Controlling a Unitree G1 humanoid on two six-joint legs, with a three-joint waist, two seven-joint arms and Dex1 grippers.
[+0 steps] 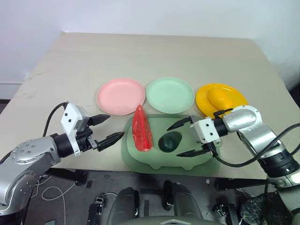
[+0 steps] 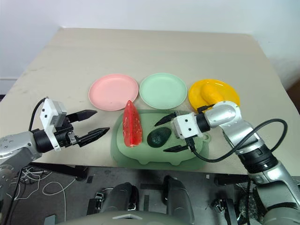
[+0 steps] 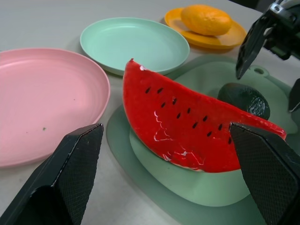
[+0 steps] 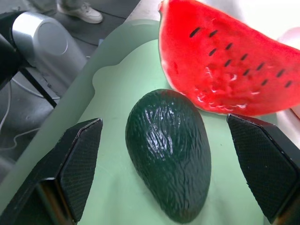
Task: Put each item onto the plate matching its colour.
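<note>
The long red watermelon slice (image 1: 142,129) lies on the left part of the dull-green tray (image 1: 154,160), its point toward the plates. The dark green avocado (image 1: 166,142) lies beside it on the tray. My right gripper (image 1: 174,140) is open, with one finger on each side of the avocado and not closed on it. To the left of the slice, my left gripper (image 1: 115,126) is open, empty and aimed at it. The yellow fruit (image 1: 219,97) sits on the yellow plate (image 1: 236,95). The pink plate (image 1: 121,96) and the mint plate (image 1: 169,94) are bare.
The three plates stand in a row just behind the tray, which sits at the table's near edge (image 1: 93,165). Bare tabletop stretches behind the plates and to the left of the pink one.
</note>
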